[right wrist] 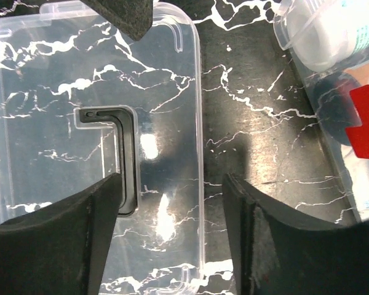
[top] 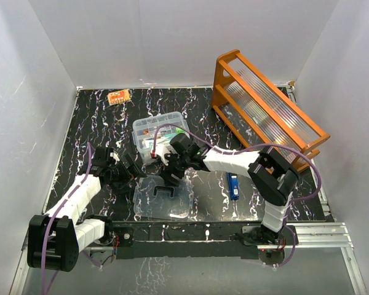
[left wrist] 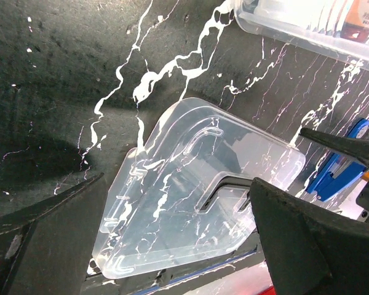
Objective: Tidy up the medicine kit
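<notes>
Just beyond clear lid (top: 163,203): medicine kit box (top: 160,132), long axis roughly left-right, red-cross front facing lid. Left gripper (left wrist: 178,181) wide open at lid's left; right gripper (right wrist: 172,178) partly open over lid's far edge, empty.

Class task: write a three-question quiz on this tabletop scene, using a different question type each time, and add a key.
1. True or false: the lid is fitted on the medicine kit box.
2. In the top view, what lies on the table to the right of the lid? A) a blue item B) a red mug C) a banana
3. Fill in: the lid's handle is ___ in colour.

Key: 1 false; 2 A; 3 black.
</notes>
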Controlling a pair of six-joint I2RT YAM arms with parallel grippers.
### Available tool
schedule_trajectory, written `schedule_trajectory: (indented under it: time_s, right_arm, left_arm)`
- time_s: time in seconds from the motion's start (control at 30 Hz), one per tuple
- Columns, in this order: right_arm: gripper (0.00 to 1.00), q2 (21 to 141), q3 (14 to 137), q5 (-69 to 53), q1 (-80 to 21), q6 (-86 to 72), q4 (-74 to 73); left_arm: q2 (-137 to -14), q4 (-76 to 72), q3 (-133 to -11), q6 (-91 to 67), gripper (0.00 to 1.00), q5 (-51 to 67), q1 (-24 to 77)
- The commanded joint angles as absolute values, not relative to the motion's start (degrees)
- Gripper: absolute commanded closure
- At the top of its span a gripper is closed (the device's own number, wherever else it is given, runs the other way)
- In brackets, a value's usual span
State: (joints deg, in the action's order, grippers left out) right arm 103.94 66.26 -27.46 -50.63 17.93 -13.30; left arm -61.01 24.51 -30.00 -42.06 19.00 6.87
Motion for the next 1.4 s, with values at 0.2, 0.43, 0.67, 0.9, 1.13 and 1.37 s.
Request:
schedule_trajectory:
  time_s: [0.2,0.43,0.67,0.9,1.13,1.37]
  right_arm:
    - [0.32,106.8,70.0,-21.9,-53.5,17.2,-13.6]
    - [0.35,108.9,70.0,-20.8,-53.9,17.2,-13.7]
    - [0.69,109.4,71.5,-21.2,-53.8,18.1,-15.8]
    - [0.85,107.2,72.3,-24.7,-52.9,17.6,-16.3]
    - [0.90,106.4,72.9,-29.6,-50.6,16.4,-16.8]
    - [0.90,105.7,72.7,-31.0,-49.2,15.9,-16.4]
  left_arm:
    - [-60.6,25.4,-29.6,-43.2,0.01,19.6,7.0]
    - [-60.9,24.9,-29.0,-43.6,0.01,20.2,7.0]
    - [-61.6,24.2,-28.2,-43.5,0.01,20.8,7.0]
    - [-62.5,23.5,-27.9,-43.2,0.01,21.8,7.0]
    - [-62.7,23.4,-27.6,-43.4,0.01,22.1,7.5]
    - [-60.3,25.5,-28.3,-44.3,0.01,18.6,7.6]
